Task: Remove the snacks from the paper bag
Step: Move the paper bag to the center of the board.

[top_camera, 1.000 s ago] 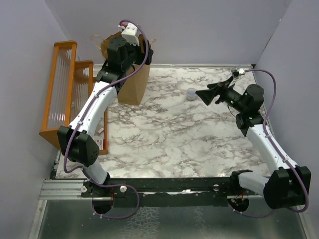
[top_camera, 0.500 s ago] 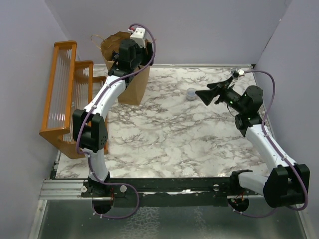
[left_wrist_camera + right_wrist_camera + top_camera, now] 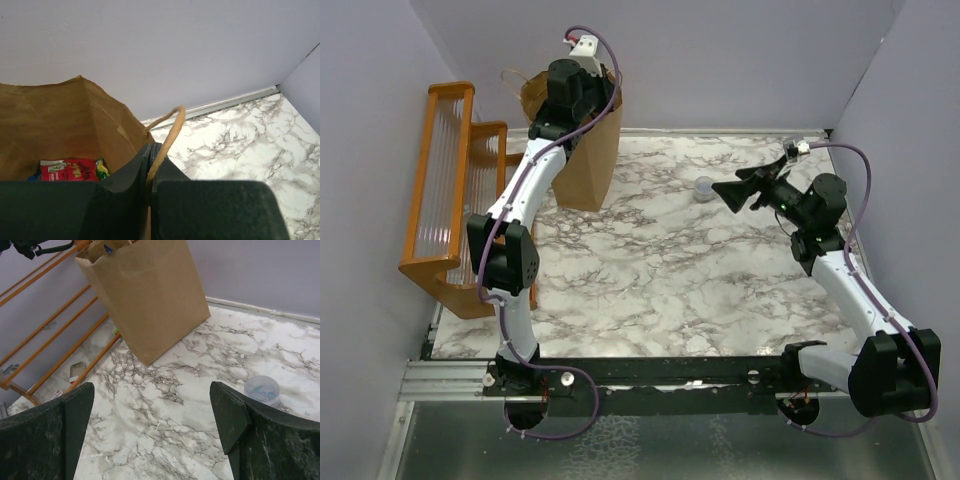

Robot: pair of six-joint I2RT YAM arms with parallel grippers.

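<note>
My left gripper (image 3: 150,167) pinches the twisted handle (image 3: 168,129) of the tall brown kraft paper bag (image 3: 60,120), a red foil snack packet (image 3: 67,170) lies inside it, and my right gripper (image 3: 152,395) stands spread.

One paper bag (image 3: 596,172), one cup (image 3: 704,187)

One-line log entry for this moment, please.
left fingers: shut on paper bag handle | right fingers: open, above table | red snack packet: inside paper bag
</note>
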